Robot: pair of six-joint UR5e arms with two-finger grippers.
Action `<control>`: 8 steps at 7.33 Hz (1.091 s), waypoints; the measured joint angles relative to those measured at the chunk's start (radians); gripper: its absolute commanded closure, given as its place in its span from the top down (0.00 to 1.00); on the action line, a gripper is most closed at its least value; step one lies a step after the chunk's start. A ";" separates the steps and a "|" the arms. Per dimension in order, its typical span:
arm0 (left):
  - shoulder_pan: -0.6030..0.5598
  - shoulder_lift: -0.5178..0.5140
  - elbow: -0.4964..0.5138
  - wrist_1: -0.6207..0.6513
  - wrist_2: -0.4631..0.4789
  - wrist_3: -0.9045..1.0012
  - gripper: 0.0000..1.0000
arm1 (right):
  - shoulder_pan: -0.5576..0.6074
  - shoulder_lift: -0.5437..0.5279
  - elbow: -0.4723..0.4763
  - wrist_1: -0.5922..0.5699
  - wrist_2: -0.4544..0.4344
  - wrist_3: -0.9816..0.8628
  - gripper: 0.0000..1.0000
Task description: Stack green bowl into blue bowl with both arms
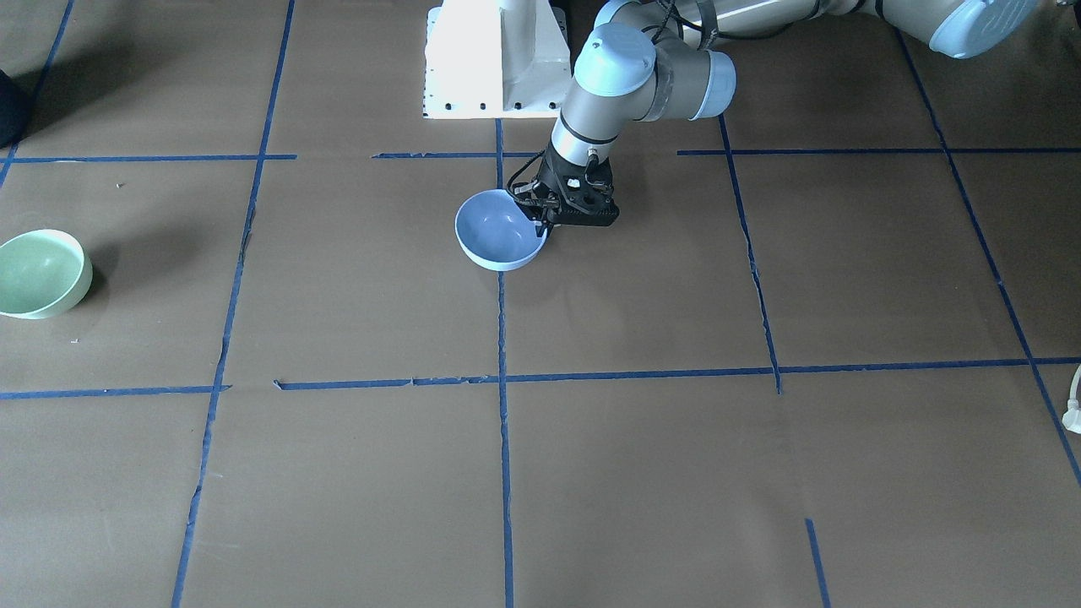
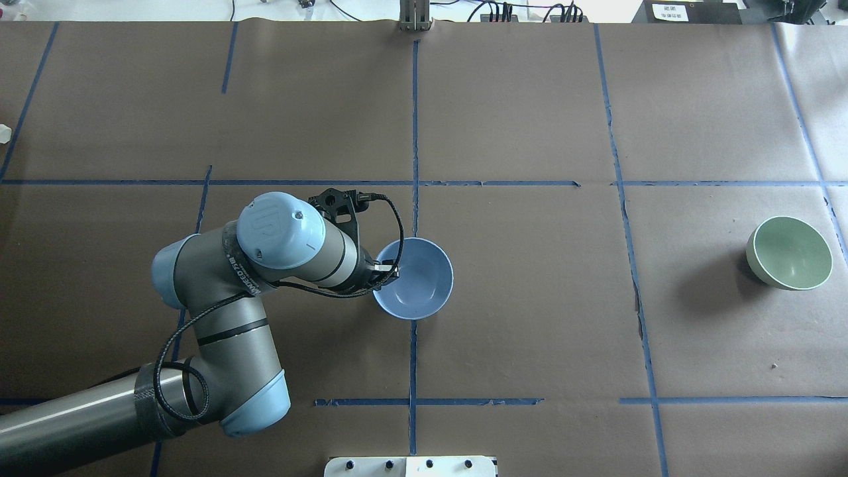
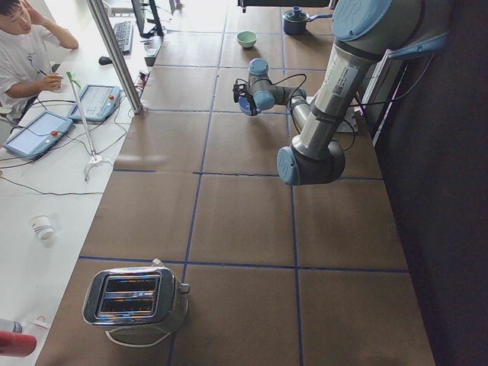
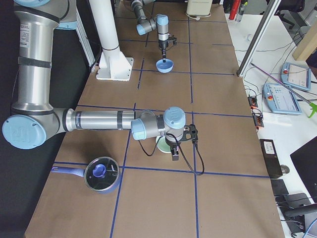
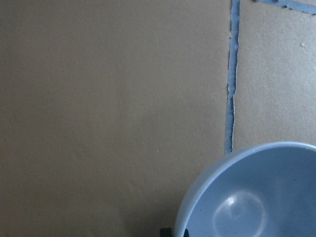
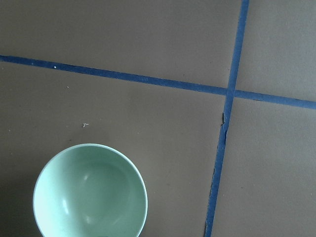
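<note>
As left gripper clamps blue bowl rim | right gripper: closure unreadable | next: probably grasp green bowl, right edge

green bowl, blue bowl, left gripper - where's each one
green bowl (image 2: 790,255), overhead view, its inner floor
blue bowl (image 2: 419,278), overhead view, its inner floor
left gripper (image 1: 545,223), front-facing view, between its jaws at the bowl rim

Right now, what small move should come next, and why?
Probably lower the right hand to grasp the green bowl by its rim. That bowl sits untouched, far to the robot's right, while the left hand appears to pinch the blue bowl by its rim.
</note>
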State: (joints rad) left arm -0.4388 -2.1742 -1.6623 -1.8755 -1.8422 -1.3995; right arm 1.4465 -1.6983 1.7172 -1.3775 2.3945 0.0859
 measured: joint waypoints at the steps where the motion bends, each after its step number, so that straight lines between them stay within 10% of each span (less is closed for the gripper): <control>1: 0.002 0.000 0.004 0.000 0.003 0.000 0.32 | 0.000 0.000 -0.003 0.000 0.002 0.000 1.00; 3: 0.003 0.000 0.003 -0.002 0.004 0.000 0.85 | -0.004 0.000 -0.009 -0.001 0.007 0.000 1.00; 8: -0.101 0.016 -0.094 -0.023 -0.001 -0.012 0.87 | -0.087 -0.001 -0.025 0.016 0.015 0.036 1.00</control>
State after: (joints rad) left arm -0.5393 -2.1582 -1.7564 -1.8984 -1.8427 -1.4111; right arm 1.3593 -1.6994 1.6923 -1.3615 2.4100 0.1216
